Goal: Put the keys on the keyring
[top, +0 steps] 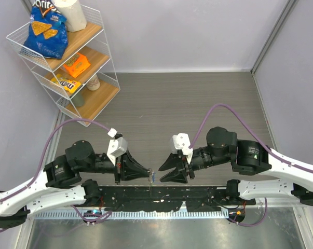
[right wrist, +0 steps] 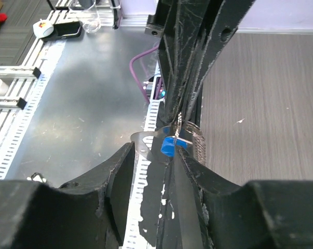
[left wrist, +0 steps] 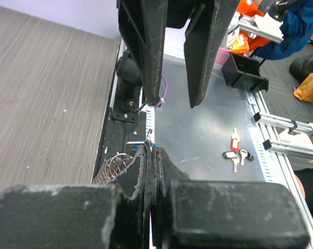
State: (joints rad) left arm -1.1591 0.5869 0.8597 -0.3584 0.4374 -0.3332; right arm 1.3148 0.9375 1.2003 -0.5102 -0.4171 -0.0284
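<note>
The keyring (right wrist: 196,137) was pinched in the fully closed left end effector (left wrist: 150,155), apparently to steady the floppy loop in the air, while the blue key (right wrist: 168,146) sat at its tips, just in front of the half-open jaws of the right end effector (left wrist: 174,102), by which nothing was gripped.

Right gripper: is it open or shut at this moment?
Open. The right gripper holds its fingers apart, with a clear gap between them.

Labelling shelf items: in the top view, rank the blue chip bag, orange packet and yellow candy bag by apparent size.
Largest: blue chip bag.
Then orange packet and yellow candy bag, too alike to rank; the yellow one is partly hidden.
</note>
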